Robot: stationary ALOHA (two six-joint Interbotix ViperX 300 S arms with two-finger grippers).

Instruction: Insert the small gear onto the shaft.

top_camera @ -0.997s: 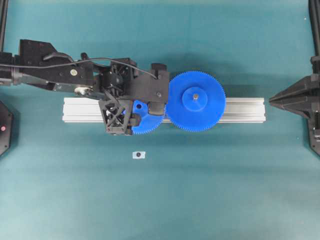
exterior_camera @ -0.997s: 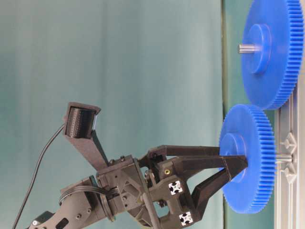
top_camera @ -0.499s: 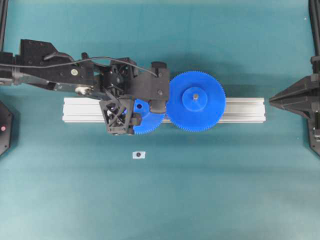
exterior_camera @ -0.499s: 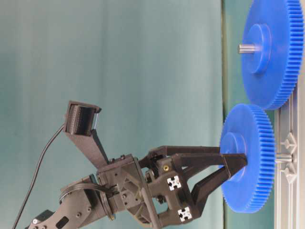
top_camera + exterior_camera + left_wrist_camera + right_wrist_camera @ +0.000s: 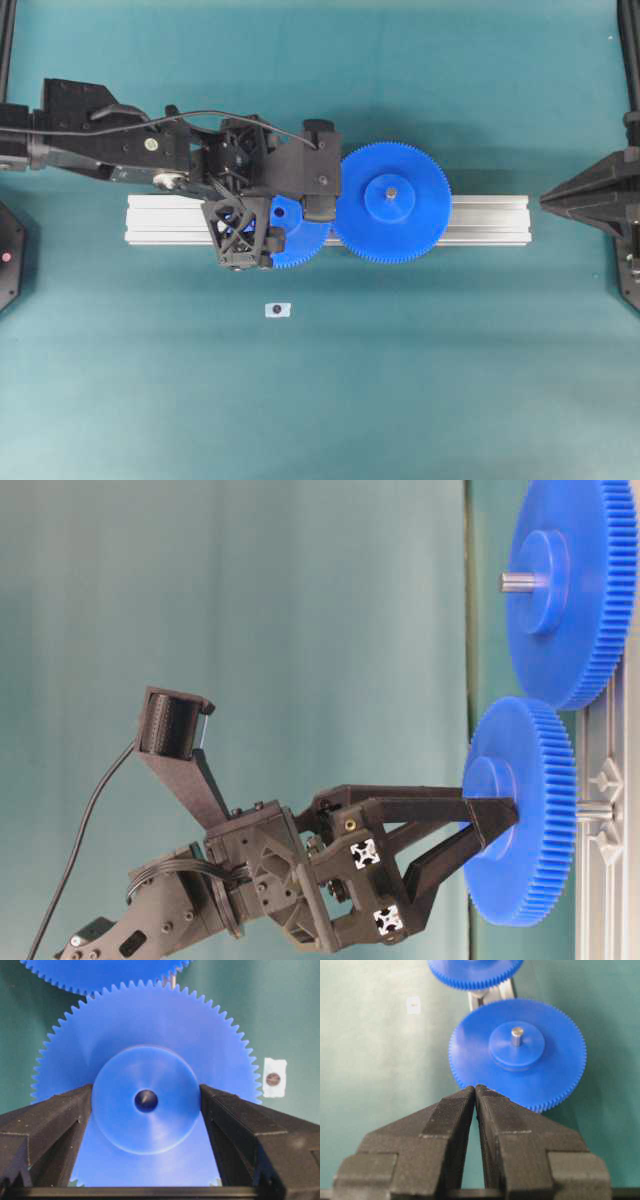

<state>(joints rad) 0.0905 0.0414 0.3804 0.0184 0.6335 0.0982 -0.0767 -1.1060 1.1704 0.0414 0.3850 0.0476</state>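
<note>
Fingers (image 5: 55, 1125) of your left gripper (image 5: 146, 1105) stand on either side of the raised round hub of the small gear (image 5: 145, 1035). In the left wrist view no gap shows between either finger and the hub, so the jaws stand spread just as wide as the hub and grip it. In the table-level view the same gripper (image 5: 492, 830) reaches in level from the left, its fingertips alongside the hub and close to the gear's face.

The small gear (image 5: 300, 245) sits flat over the grooved metal rail (image 5: 480, 220), with a dark point showing in its centre hole. In the table-level view a short piece of the shaft (image 5: 594, 809) shows between the gear (image 5: 535, 810) and the rail (image 5: 605, 780), so the gear is on the shaft. Its teeth do not yet meet those of the large gear (image 5: 392, 203) just beside it on the same rail; that gear has its own grey pin (image 5: 391, 189) poking from its hub.

Your right gripper (image 5: 475, 1091) hangs well apart from the gears, at the right edge of the overhead view (image 5: 590, 198). Its two fingers are pressed together at the tips and hold nothing.

A tiny white tag (image 5: 277, 310) with a dark dot lies on the green table (image 5: 400, 400), near the rail's front side.
</note>
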